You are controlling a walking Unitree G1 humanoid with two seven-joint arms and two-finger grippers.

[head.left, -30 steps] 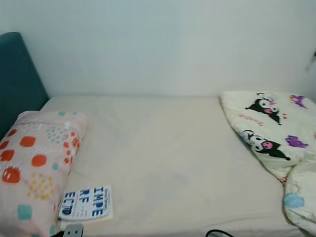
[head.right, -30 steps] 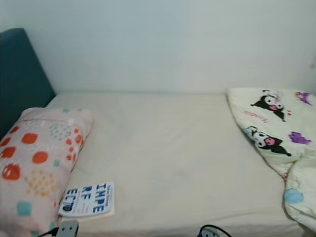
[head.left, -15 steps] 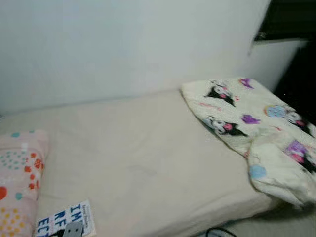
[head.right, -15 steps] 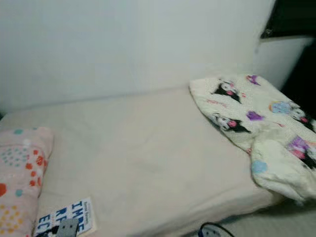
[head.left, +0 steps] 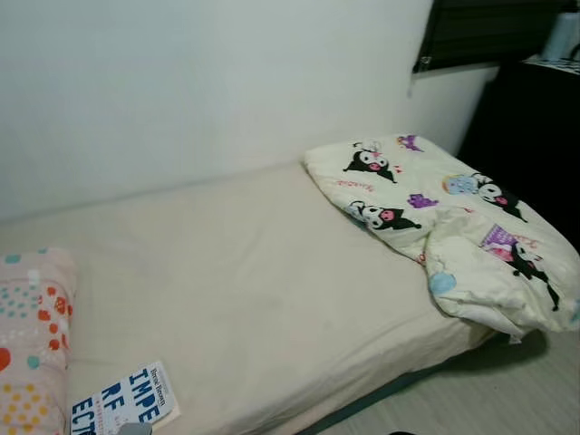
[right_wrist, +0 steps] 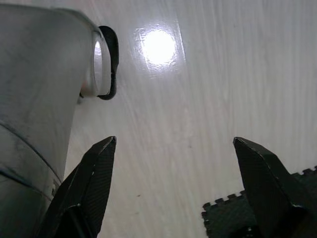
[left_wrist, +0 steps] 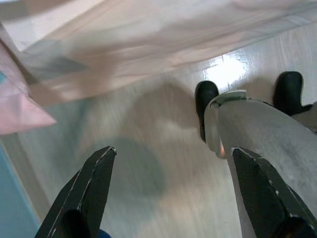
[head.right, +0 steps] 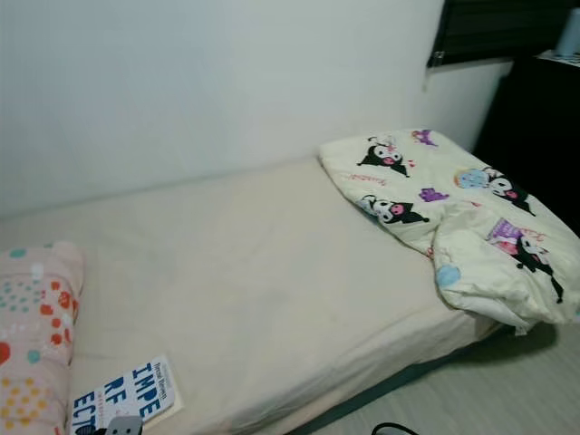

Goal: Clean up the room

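A bed (head.left: pixel 254 299) with a bare cream sheet lies before me against a white wall. A crumpled cream blanket (head.left: pixel 453 227) printed with cartoon figures is heaped at the bed's right end and hangs over its edge. A pink pillow (head.left: pixel 27 344) with orange dots sits at the left end. Beside it a white book (head.left: pixel 122 403) with blue letters lies near the front edge. My left gripper (left_wrist: pixel 173 198) hangs open over the pale floor beside the bed. My right gripper (right_wrist: pixel 173 193) also hangs open above the floor, with nothing between its fingers.
A dark cabinet (head.left: pixel 535 136) stands at the far right, beyond the blanket, under a dark window (head.left: pixel 480 32). Pale wood floor (head.left: pixel 489 399) runs along the bed's front right. A black foam mat (right_wrist: pixel 233 218) edge lies on the floor near my right gripper.
The camera has swung to the right: the pillow and book slid toward the left edge, the teal headboard left the picture, and the whole blanket, cabinet and floor came into view.
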